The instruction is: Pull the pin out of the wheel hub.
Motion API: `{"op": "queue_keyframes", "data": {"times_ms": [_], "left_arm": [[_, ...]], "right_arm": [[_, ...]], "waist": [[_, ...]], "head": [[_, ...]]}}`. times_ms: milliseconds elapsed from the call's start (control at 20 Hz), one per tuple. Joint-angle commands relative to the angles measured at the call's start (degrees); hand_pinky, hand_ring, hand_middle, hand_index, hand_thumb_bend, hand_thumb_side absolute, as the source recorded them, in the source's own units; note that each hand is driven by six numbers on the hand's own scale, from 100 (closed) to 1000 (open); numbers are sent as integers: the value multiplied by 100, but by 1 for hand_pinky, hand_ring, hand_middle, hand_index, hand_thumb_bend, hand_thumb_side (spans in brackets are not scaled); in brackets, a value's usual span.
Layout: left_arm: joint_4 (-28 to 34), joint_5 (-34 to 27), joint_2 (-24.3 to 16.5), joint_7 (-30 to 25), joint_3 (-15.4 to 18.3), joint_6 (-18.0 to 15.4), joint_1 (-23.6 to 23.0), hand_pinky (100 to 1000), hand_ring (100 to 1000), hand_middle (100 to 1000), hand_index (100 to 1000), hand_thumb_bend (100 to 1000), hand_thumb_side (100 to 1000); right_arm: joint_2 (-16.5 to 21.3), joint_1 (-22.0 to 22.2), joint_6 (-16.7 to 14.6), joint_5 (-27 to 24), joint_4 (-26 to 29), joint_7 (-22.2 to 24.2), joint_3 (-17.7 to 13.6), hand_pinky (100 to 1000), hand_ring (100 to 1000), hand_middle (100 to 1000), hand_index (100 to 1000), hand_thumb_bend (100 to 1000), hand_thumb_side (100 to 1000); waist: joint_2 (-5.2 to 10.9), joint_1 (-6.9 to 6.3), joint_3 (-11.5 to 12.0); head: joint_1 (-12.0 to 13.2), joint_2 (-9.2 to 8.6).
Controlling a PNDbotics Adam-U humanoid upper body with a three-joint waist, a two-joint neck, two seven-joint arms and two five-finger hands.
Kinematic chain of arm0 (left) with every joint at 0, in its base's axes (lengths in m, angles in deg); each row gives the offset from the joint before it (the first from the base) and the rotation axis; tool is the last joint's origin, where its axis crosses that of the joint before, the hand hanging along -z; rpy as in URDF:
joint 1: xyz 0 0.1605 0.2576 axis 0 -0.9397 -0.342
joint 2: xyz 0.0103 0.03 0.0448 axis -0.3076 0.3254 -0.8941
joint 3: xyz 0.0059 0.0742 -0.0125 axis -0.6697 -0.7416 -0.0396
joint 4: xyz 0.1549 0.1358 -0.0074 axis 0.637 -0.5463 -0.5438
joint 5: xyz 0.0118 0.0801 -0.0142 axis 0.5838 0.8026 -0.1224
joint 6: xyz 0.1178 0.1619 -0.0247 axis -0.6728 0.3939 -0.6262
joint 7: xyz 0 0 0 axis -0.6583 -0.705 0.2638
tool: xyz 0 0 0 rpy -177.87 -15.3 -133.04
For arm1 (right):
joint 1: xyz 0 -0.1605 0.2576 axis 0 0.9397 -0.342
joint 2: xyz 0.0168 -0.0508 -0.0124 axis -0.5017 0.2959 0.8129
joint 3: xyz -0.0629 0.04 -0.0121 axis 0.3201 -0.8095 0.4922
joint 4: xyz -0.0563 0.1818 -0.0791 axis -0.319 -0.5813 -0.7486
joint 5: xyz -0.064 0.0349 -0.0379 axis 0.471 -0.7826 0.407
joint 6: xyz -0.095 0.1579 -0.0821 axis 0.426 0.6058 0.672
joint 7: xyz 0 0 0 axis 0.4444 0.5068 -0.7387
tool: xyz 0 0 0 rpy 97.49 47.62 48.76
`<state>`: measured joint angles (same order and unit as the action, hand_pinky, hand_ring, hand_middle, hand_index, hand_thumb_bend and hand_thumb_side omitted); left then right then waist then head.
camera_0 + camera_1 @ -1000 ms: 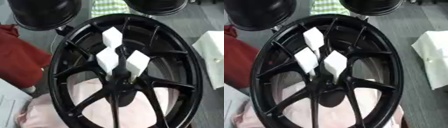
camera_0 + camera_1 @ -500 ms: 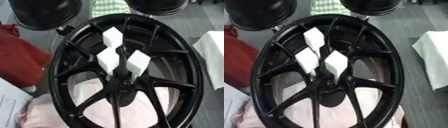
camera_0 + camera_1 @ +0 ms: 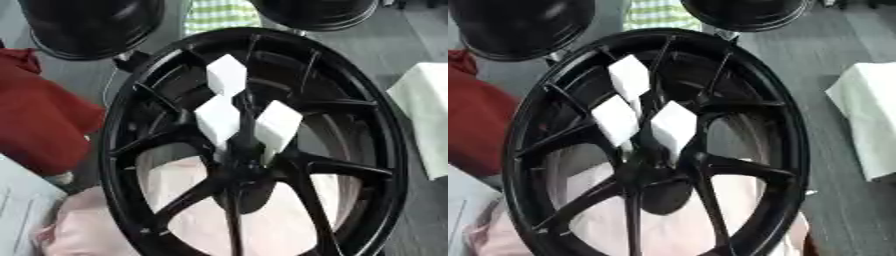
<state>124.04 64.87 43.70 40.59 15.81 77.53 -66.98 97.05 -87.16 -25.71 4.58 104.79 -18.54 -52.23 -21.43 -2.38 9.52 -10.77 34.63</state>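
Note:
A large black spoked wheel (image 3: 122, 150) fills both views, lying tilted over a pink cloth. Its hub (image 3: 236, 172) sits just below the middle. Three white blocky pieces stand up from the hub area: one higher up (image 3: 227, 75), one at the left (image 3: 217, 120) and one at the right (image 3: 277, 126). Thin stems seem to run from them down towards the hub, but I cannot make out which is the pin. Neither of my hands shows in either view.
Two more black rims (image 3: 92, 25) (image 3: 319, 11) lie at the top, with a green-striped cloth (image 3: 219, 14) between them. A red cloth (image 3: 39, 120) is at the left, a white bundle (image 3: 868, 117) at the right, a pale sheet (image 3: 22, 210) at the lower left.
The whole picture has shifted a little, so the camera moved. The wheel and the white pieces keep their places. The pale sheet at the lower left shows about as much as before.

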Motion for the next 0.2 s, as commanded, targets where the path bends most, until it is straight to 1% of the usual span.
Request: {"op": "queue_keyframes", "data": {"times_ms": [50, 100, 200], "left_arm": [[76, -43, -53, -25, 20, -5, 69, 657, 660, 571, 726, 100, 755], [77, -57, -40, -24, 19, -5, 79, 657, 660, 571, 726, 100, 755], [78, -77, -11, -23, 14, -4, 103, 657, 660, 571, 726, 100, 755]], "right_arm": [[-487, -385, 119, -48, 351, 57, 36, 902, 858, 625, 812, 100, 516], [-716, -504, 178, -35, 397, 36, 31, 902, 855, 624, 812, 100, 531], [-1132, -673, 267, -1, 485, 27, 18, 904, 852, 623, 810, 100, 525]], "waist": [[252, -48, 18], [253, -56, 24], [250, -72, 37]], "head": [[-36, -24], [-40, -25], [-47, -31]]}}
